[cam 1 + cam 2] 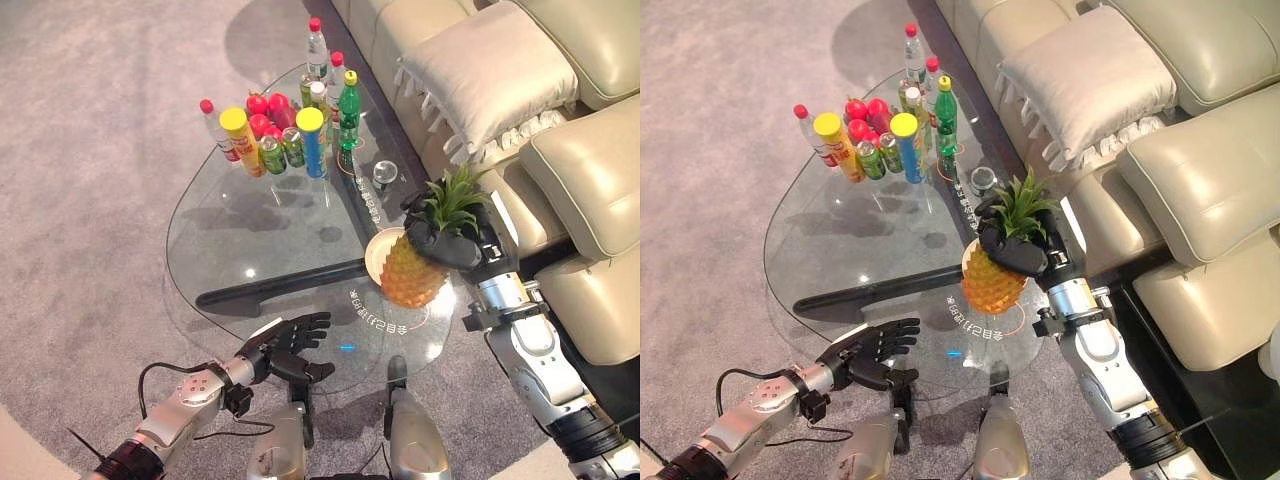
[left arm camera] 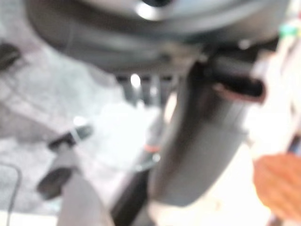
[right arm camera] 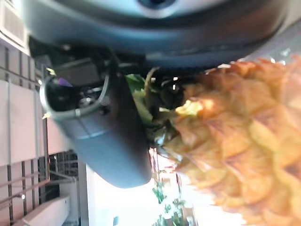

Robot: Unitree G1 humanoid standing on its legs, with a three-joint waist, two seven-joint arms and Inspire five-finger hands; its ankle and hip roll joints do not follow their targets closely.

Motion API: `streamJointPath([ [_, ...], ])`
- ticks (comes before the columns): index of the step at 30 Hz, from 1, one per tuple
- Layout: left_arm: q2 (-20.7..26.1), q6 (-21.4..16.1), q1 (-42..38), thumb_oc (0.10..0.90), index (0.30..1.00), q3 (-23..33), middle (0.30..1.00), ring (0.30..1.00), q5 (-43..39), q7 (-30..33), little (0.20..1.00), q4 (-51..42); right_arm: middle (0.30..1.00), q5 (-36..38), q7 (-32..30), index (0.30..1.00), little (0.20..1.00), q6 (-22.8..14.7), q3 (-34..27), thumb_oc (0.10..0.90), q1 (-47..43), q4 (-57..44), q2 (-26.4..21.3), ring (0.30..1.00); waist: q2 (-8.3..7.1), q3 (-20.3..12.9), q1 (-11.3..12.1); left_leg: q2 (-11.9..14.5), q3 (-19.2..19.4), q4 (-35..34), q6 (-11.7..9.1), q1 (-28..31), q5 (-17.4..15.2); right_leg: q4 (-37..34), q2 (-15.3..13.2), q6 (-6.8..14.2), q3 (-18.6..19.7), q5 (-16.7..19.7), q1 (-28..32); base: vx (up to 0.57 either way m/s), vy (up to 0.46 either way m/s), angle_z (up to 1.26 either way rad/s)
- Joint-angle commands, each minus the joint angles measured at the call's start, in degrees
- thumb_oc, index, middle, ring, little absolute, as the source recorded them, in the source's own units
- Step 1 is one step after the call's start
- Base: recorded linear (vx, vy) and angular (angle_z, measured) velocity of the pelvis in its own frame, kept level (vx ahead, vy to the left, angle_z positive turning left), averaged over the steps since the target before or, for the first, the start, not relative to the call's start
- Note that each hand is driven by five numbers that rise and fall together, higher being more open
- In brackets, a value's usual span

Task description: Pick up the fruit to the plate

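The table (image 1: 220, 230) is a rounded clear glass top on a dark bar base, standing on grey carpet (image 1: 80, 150). At its far end, well beyond both hands, stands a cluster: two yellow-capped tubes (image 1: 312, 140), small green cans (image 1: 272, 155), a green bottle (image 1: 348, 108), clear bottles with red caps (image 1: 316, 45) and red apples (image 1: 268, 110). A small shiny round object (image 1: 385, 172) sits on the glass just beyond the right hand (image 1: 455, 240). A pale plate (image 1: 378, 250) lies on the glass directly below and beside that hand. The left hand (image 1: 290, 345) is at the near rim.
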Motion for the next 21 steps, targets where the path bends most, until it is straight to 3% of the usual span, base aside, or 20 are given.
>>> streamJointPath([
  [1,-1.5,-6.6,-0.3,0.800,0.900,-1.0,0.900,0.900,1.5,1.2,0.900,-2.4,0.300,-2.4,-2.7,0.300,0.200,-8.4,-4.4,0.100,-10.8,-4.3,0.6,0.300,0.09,-0.8,0.4,-7.7,-0.7,10.9,3.5,-5.8,-7.2,6.9,7.0,-2.4,-3.6,-8.7,0.0,-0.04,0.015,0.02],
  [6,-2.0,-7.6,-2.5,0.800,0.900,-2.6,0.900,0.900,1.2,4.0,0.900,0.4,0.300,-7.3,-8.4,0.300,0.200,-8.5,-3.1,0.100,-15.2,-1.1,0.8,0.300,0.55,1.8,0.8,-7.9,-0.8,12.8,3.4,-8.6,-7.0,8.6,6.6,-2.6,-3.9,-8.4,-2.7,-0.07,0.018,0.00],
  [12,-4.1,-8.1,-3.9,0.800,0.900,-4.4,0.900,0.900,1.8,8.7,0.900,4.8,0.300,-24.8,-23.1,0.300,0.200,-8.7,-0.7,0.100,-22.2,7.6,0.3,0.300,1.55,3.3,1.8,-8.7,-0.7,13.9,3.5,-13.9,-6.2,11.0,6.1,-2.5,-5.1,-7.9,-8.9,-0.05,0.009,0.05],
  [21,-5.5,-8.3,-4.5,0.800,0.900,-7.2,0.900,0.900,1.5,12.7,0.900,9.4,0.300,-28.3,-31.9,0.300,0.200,-10.3,1.7,0.100,-29.5,19.3,-0.5,0.300,2.73,3.3,2.7,-9.3,-0.6,15.3,3.3,-19.5,-6.0,12.9,5.5,-2.5,-5.6,-7.5,-15.2,-0.01,0.011,0.06],
])
